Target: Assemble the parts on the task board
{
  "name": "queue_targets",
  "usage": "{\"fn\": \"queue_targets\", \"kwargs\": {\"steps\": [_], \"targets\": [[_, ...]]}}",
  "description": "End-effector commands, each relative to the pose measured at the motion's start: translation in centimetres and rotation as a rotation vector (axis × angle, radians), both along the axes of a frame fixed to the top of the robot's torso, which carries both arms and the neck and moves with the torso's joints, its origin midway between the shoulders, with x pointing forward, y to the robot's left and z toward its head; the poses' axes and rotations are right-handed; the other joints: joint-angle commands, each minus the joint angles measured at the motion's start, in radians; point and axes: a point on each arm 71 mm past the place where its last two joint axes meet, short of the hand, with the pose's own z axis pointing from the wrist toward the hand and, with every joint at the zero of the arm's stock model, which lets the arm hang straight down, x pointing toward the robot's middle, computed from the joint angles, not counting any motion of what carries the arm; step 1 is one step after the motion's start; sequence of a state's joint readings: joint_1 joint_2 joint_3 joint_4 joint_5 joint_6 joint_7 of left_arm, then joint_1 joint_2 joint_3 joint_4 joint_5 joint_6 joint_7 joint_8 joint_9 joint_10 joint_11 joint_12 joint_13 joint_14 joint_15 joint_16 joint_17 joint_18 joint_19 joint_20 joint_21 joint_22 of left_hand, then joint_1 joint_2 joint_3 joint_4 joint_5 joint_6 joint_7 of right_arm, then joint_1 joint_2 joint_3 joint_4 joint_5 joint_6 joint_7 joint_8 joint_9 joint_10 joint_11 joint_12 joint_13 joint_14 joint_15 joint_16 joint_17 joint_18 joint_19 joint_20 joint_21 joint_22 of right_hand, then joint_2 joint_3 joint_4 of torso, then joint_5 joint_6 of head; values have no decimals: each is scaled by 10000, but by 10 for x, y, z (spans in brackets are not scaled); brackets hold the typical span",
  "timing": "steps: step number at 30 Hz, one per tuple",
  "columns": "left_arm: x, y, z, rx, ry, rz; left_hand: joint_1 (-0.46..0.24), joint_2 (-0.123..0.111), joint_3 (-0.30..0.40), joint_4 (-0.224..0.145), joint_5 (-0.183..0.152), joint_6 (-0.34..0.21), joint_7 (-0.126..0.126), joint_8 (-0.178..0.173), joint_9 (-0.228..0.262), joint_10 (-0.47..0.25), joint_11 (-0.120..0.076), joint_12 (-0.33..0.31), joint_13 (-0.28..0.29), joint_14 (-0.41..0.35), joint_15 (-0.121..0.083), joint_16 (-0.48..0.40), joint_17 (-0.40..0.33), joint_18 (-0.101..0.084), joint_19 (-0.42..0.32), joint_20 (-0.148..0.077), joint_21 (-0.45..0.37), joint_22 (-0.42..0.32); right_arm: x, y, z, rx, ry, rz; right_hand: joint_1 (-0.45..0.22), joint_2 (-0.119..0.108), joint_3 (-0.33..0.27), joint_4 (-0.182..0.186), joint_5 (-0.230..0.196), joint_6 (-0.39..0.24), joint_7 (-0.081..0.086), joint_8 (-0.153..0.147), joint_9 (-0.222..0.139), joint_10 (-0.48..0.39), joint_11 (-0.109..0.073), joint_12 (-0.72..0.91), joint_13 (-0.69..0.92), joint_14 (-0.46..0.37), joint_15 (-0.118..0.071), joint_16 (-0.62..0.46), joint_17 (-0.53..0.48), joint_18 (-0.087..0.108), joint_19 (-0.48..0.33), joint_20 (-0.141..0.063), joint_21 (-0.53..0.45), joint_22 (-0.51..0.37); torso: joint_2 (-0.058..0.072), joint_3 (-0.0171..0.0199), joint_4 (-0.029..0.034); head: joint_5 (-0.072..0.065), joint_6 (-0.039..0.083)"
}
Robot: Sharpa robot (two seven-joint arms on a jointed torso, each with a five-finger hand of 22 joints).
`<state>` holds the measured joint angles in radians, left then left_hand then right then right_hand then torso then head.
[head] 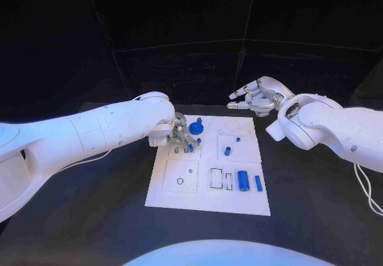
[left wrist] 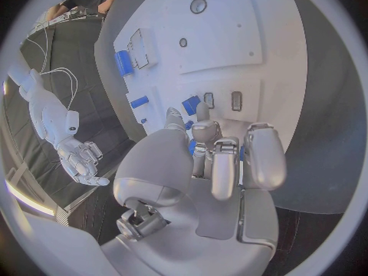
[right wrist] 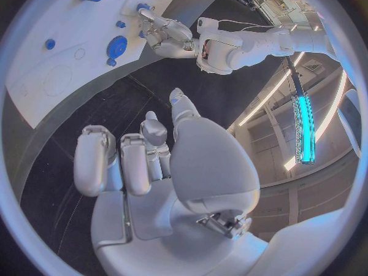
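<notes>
The white task board (head: 209, 200) lies mid-table. My left hand (head: 180, 133) hovers low over its far left corner, fingers curled down, and thumb and finger are above a small blue part (left wrist: 190, 104) that stands on the board. A round blue disc (head: 196, 129) sits just right of that hand. Two small blue pegs (head: 227, 150) stand mid-board. A thick blue cylinder (head: 242, 181) and a thin one (head: 258, 183) lie at the near right beside empty slots. My right hand (head: 255, 97) is raised beyond the board's far edge, fingers apart and holding nothing.
The board (left wrist: 230, 37) has an outlined square with an oval hole (head: 180, 181) at the near left. Black table (head: 319, 210) surrounds the board. My right forearm (head: 335, 130) hangs over the table's right side.
</notes>
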<state>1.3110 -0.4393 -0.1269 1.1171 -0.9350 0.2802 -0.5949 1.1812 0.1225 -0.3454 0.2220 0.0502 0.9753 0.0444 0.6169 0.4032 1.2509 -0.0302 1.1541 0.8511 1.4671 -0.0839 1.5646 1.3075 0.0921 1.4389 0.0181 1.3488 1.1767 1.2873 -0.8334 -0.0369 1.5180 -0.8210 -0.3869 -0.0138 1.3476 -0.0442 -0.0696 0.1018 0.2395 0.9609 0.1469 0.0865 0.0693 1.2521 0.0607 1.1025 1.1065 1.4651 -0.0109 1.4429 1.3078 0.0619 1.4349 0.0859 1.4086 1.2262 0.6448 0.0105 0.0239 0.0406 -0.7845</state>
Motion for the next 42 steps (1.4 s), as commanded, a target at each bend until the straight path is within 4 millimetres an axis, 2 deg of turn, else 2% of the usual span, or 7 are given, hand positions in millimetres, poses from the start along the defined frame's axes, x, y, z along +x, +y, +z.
{"fn": "queue_targets", "kwargs": {"steps": [1,27,31,38,42], "targets": [[0,-1,-1,149,97,-133,100,-13,81,-13,20,-97,-16,83,27,37,24,57,12,1037,-60,62,2633,-196,36,7,62,8,0,1,2,-13,-55,97,4,120,-70,13,61,33,14,33,-11,-101,2,-38,-17,530,-66,-18,310,70,-73,12,-52,-7,0,1,1,1,-12],[1,-6,-2,-101,-38,-208,539,81,548,-442,24,-324,-1,305,315,-55,37,30,7,1035,-47,57,2623,-175,-48,24,30,-45,2,4,0,-52,22,163,44,167,-90,-7,146,33,13,33,-11,-91,-3,-27,-22,532,-69,-28,306,71,-72,9,-61,-15,-2,6,13,-3,-59],[1,-6,-1,-164,-70,-229,937,183,887,-758,26,-403,-11,344,386,-87,25,6,-2,1034,-56,55,2618,-169,-65,20,24,-50,2,4,0,-58,36,173,45,173,-94,-8,161,33,13,33,-11,-79,-2,-11,-9,534,-70,-26,311,69,-69,9,-58,-8,3,8,6,2,-74],[0,-7,-1,-285,-41,-305,1948,375,1683,-1525,43,-570,-96,259,406,-236,-56,-172,-153,1028,-122,42,2594,-154,-105,-30,-10,-90,3,5,0,-67,53,184,45,178,-101,-8,178,33,13,33,-11,-76,-2,-7,-8,536,-70,-24,316,69,-68,8,-59,-8,7,7,5,-4,-106],[-1,-8,-1,-436,-47,-338,2485,482,2317,-1966,640,-708,-107,39,307,-399,-75,-394,-320,1024,-150,33,2576,-143,-137,-68,-50,-141,3,5,0,-69,60,197,46,184,-109,-9,199,32,14,33,-11,-76,-2,-9,-13,535,-70,-28,311,70,-68,7,-61,-10,0,8,9,0,-124]]}}
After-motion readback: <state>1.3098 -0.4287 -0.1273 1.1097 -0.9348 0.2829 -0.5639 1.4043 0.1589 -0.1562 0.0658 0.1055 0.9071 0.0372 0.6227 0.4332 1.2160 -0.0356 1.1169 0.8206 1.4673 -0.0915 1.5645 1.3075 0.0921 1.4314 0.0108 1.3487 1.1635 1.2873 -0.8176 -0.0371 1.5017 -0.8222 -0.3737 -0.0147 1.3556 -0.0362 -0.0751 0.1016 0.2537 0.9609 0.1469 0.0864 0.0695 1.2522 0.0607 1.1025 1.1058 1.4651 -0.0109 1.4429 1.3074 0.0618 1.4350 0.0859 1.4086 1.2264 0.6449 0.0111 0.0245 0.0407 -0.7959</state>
